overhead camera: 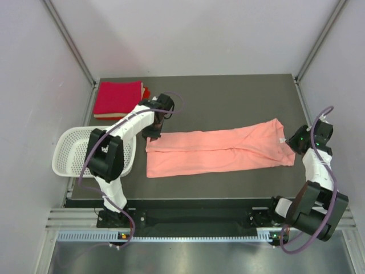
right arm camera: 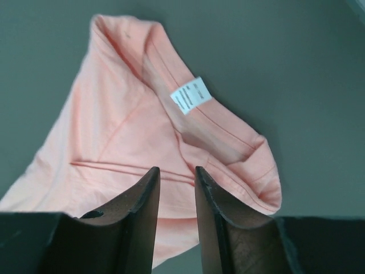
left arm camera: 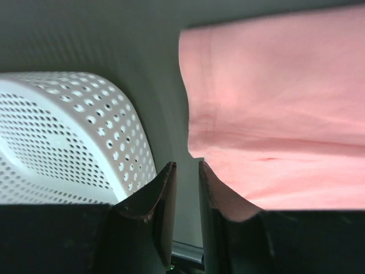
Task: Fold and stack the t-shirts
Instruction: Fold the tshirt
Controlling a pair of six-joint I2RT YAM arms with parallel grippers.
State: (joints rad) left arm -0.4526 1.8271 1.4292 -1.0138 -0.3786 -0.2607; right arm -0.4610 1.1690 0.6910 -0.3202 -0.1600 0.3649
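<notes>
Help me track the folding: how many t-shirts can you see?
2 for sure: a pink shirt spread across the middle, and a folded red shirt at the far left corner. Edges under the red one hint at more hidden beneath.

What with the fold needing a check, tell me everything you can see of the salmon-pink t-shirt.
The salmon-pink t-shirt is thin soft cloth, folded lengthwise into a long band lying flat on the dark table. A small white tag shows at its right end, where the cloth bunches slightly. The left tool stands open at its left end, the right tool open over the tag end; neither grips it.
</notes>
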